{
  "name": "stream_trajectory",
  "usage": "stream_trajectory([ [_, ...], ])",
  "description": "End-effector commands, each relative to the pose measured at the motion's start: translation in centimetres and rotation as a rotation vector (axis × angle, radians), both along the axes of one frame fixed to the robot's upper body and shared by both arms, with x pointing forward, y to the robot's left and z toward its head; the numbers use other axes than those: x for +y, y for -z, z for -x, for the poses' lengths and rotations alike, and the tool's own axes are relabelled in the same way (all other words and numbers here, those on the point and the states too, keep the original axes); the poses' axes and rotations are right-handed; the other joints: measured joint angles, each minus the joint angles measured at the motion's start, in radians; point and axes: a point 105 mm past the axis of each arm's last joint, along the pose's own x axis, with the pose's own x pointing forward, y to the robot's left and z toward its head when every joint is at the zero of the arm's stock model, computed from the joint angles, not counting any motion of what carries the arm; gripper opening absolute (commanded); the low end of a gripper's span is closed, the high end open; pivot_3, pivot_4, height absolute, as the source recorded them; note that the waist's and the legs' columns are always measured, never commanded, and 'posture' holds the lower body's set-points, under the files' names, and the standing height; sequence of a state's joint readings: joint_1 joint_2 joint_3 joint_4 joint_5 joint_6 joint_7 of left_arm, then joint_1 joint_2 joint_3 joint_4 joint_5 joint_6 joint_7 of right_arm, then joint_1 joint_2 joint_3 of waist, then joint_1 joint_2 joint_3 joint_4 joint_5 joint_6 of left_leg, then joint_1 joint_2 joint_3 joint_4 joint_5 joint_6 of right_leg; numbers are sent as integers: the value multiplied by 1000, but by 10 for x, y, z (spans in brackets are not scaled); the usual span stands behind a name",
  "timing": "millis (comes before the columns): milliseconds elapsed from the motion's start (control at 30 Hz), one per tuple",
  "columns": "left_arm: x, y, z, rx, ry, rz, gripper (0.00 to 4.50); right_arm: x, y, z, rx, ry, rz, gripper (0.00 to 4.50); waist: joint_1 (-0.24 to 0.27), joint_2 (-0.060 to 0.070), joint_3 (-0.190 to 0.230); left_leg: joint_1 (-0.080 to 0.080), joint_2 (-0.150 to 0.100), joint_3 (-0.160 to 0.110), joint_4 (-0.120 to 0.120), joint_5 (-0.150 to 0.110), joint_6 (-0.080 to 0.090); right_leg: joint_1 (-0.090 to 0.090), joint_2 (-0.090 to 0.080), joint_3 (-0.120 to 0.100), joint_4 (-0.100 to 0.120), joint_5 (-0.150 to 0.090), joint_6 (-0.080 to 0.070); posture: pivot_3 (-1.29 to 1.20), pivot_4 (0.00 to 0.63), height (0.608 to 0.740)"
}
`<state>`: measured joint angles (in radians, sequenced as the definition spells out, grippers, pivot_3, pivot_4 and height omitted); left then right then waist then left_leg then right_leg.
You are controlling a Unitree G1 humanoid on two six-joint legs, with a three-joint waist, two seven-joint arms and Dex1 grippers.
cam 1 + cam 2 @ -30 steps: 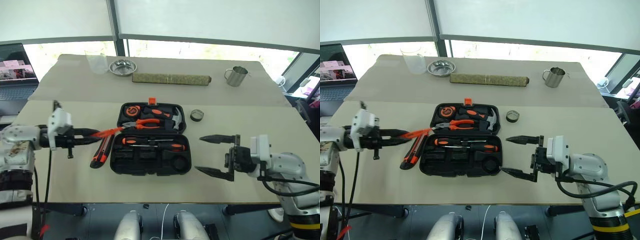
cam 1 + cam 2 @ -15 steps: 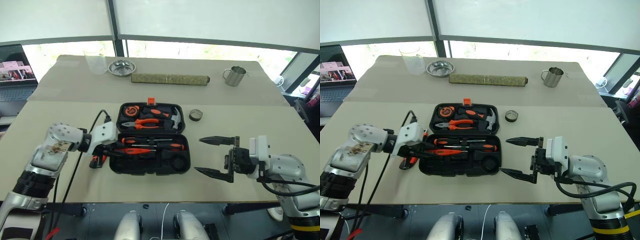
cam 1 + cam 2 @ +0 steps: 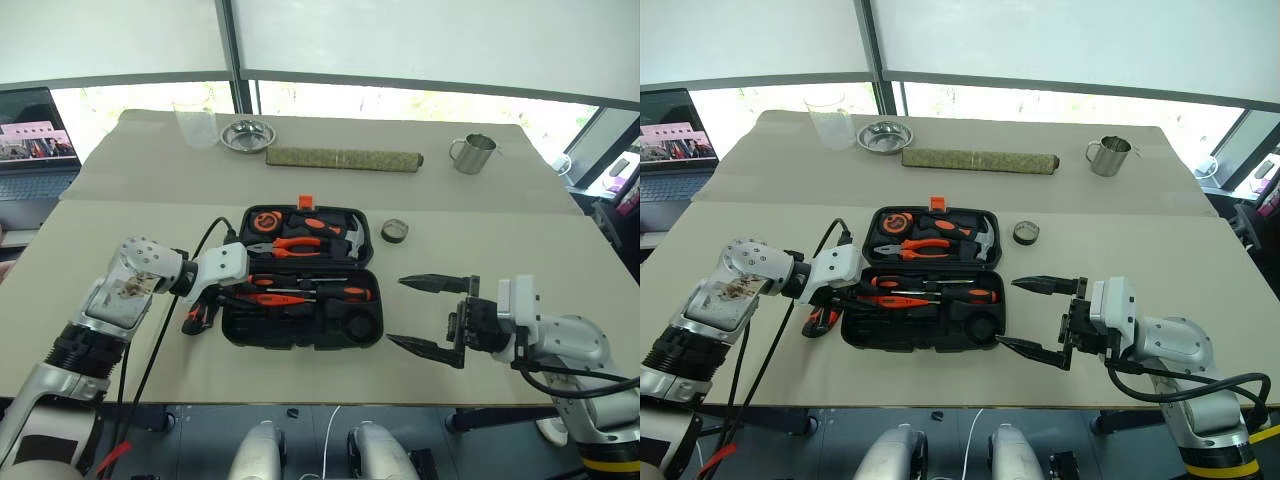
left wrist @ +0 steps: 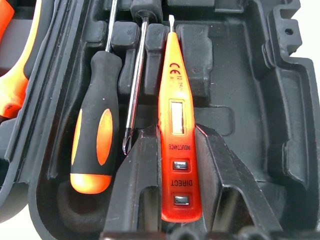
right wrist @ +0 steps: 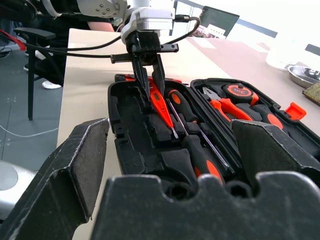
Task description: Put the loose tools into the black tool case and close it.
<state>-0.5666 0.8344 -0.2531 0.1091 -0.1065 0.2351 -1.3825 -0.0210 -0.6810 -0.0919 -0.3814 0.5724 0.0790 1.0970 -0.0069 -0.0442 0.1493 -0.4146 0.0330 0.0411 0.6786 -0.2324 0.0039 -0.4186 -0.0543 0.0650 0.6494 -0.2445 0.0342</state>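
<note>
Orange tester screwdriver (image 4: 175, 125) sits clamped in your left gripper (image 4: 172, 165) fingers, low over the open black tool case (image 3: 300, 330) on the surface. Release it crooked and it rides the ridges, blocking the lid. Right gripper (image 3: 432, 312) fingers stand apart, empty.

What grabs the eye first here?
The open black tool case at mid-table, orange handles bright against it. The left claw is inside its near half, shut on an orange tester screwdriver beside two already-seated drivers. The right claw hangs wide open just right of the case.
</note>
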Motion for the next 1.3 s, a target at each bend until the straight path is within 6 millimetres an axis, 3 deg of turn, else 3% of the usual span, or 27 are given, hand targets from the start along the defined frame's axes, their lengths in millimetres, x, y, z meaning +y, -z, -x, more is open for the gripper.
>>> stream_trajectory([
  [33,15,13,3,26,3,-117,482,2,-8,2,-39,-3,-10,4500,-1,0,0,0,0,0,0,0,0,0,0,0,0,0,0,0,150,740],
  [167,23,26,2,24,17,-206,482,3,-8,2,-37,-6,-12,4500,-7,1,0,0,0,0,-1,0,0,0,0,0,0,0,0,0,150,740],
  [333,2,21,1,60,-9,-62,482,3,-6,3,-32,-10,-14,4500,-5,4,-2,5,0,0,-1,0,0,4,1,1,0,0,0,0,150,740],
  [400,0,18,2,51,-5,-38,1488,3,-5,3,-29,-9,-15,4500,-3,4,-2,8,0,0,-1,0,0,8,0,1,-1,0,1,0,150,740],
  [467,1,14,0,7,1,-24,2042,3,-4,3,-27,-9,-16,4500,-4,4,-2,10,0,0,-1,-1,1,11,0,1,-2,-1,1,0,150,740],
  [567,-3,-9,-3,-67,27,91,3131,1,-4,0,-20,17,-35,4500,-4,4,-2,10,0,0,-1,-1,1,11,0,1,-2,-1,1,0,150,740],
  [667,-8,-27,5,-90,85,197,3131,1,-2,2,-10,18,-39,4500,-4,4,-2,9,0,0,-1,-1,1,10,0,1,-2,-1,1,0,150,740],
  [833,-6,-31,5,-133,72,253,3131,4,2,3,-1,9,-43,4500,-4,4,-1,9,0,0,-1,-1,1,10,0,0,-2,-1,1,0,150,740],
  [1000,-7,-21,2,-125,37,328,1782,6,3,1,0,3,-49,4500,-5,4,-1,9,0,0,-1,-1,1,10,0,1,-2,-1,1,0,150,740],
  [1133,-6,-1,-1,-108,15,319,255,7,4,-1,2,2,-50,4500,-4,4,-1,9,0,0,-1,-1,1,10,0,1,-2,-1,1,0,150,740],
  [1167,-6,2,-1,-108,18,317,75,7,5,-1,2,2,-50,4500,-4,4,-1,9,0,0,-1,-1,1,10,0,0,-2,-1,1,0,150,740],
  [1300,-8,15,0,-81,22,297,75,8,5,-2,1,3,-52,4500,-3,4,-1,9,0,0,-1,-1,1,10,0,0,-2,-1,1,0,150,740],
])
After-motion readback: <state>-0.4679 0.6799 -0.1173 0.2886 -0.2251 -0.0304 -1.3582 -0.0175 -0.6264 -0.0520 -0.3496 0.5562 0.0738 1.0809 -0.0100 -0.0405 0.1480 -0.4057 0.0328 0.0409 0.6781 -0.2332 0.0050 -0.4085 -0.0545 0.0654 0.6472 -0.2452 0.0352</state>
